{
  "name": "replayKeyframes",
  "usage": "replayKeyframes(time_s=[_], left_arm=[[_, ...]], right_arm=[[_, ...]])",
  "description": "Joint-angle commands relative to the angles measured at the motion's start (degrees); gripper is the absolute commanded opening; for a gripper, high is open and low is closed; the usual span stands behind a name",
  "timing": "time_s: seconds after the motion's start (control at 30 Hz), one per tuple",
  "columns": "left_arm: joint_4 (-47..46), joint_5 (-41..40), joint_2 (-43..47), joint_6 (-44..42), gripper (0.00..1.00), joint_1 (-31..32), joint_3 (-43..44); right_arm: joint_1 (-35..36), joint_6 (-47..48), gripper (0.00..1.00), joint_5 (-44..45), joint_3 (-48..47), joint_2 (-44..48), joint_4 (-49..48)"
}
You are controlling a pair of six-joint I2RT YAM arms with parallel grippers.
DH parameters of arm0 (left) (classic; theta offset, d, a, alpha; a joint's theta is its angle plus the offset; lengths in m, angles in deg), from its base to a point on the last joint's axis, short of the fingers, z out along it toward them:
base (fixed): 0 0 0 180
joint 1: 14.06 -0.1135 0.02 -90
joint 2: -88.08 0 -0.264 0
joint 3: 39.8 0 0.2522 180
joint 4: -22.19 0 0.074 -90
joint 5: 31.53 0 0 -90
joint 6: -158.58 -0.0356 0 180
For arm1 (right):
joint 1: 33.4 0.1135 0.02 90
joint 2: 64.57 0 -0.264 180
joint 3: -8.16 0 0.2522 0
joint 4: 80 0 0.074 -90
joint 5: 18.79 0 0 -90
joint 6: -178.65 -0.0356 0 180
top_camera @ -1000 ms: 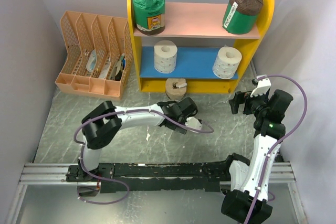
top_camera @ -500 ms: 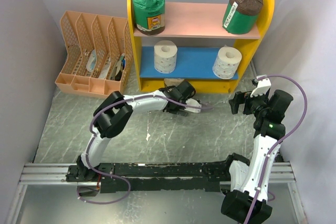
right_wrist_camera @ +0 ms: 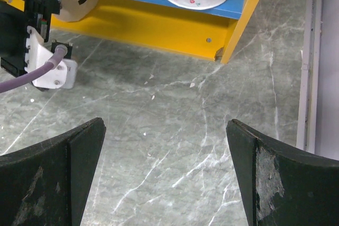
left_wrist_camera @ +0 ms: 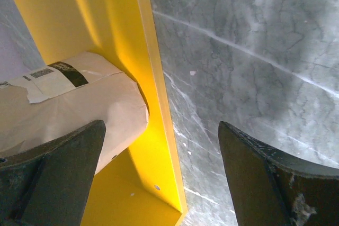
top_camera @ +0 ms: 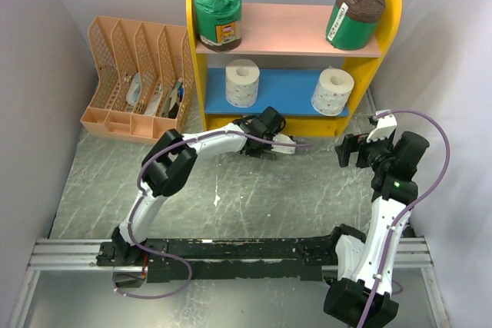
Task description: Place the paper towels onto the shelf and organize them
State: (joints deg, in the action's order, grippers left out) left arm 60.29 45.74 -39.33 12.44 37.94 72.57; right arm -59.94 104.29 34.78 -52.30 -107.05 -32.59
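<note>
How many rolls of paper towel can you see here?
5. Two green-wrapped rolls stand on the pink upper board, two white ones on the blue lower board, and a tan one sits against the shelf's yellow base, by the left gripper.

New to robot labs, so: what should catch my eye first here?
The bright shelf at the back: yellow sides, green-wrapped rolls on its pink top board, white rolls on the blue one below. The left arm stretches to its foot, open end effector at a tan roll.
</note>
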Motion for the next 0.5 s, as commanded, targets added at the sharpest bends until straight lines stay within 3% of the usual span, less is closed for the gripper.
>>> replayKeyframes(time_s=[0.0,0.27,0.47], left_arm=[[3.11,3.04,2.85,1.21,1.0,1.29,1.68],[11.52,7.98,11.54,4.64,0.99,8.5,-0.45],[21.96,11.64,16.46,9.81,0.99,13.08,13.4]], right_arm=[[0.01,0.01,1.0,0.3,0.29,0.69,-1.44],[0.09,-2.06,1.0,1.46,0.76,0.86,-2.64],[0.27,-7.8,1.0,5.87,2.17,1.05,-6.83]])
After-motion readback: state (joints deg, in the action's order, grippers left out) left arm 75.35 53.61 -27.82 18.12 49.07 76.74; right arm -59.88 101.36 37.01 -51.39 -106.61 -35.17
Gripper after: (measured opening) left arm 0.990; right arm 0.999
